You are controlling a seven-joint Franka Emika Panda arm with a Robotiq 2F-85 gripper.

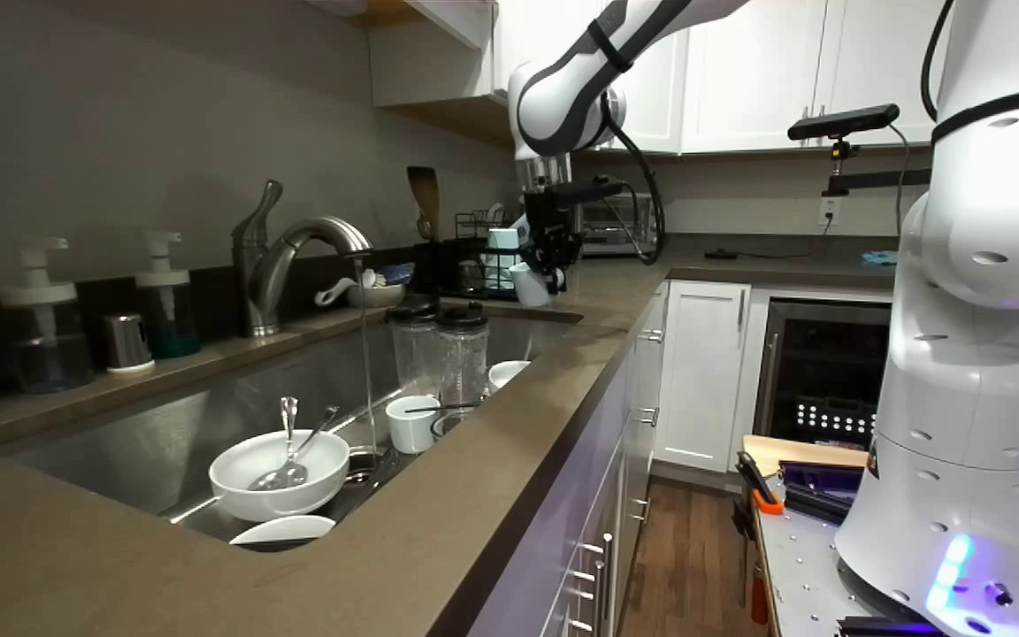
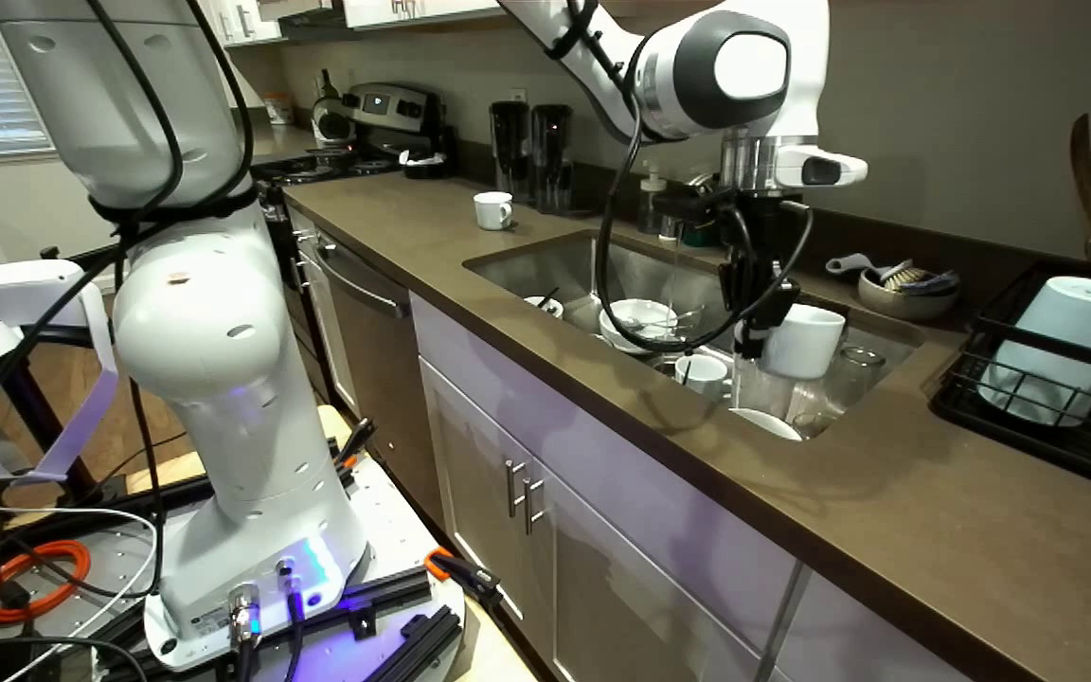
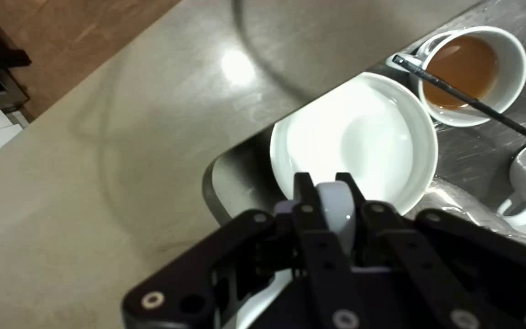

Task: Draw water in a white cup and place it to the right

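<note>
The white cup (image 2: 803,341) hangs in the air above the dish-rack end of the sink, leaning a little. My gripper (image 2: 752,339) is beside it, shut on its handle. In the wrist view the pale handle (image 3: 339,211) sits between the two black fingers of the gripper (image 3: 324,180). Most of the cup's body is hidden behind the gripper there, and its inside does not show. An exterior view shows the cup (image 1: 527,287) below the arm's wrist. Water (image 1: 368,354) runs from the faucet (image 1: 315,234) into the sink, well away from the cup.
Below the gripper lies a white bowl (image 3: 359,132), with a mug of brown liquid (image 3: 466,73) beside it. Glass jars (image 1: 463,354) with black lids stand in the sink (image 2: 508,260). A black dish rack (image 2: 1010,332) and another white cup (image 2: 492,210) are on the counter.
</note>
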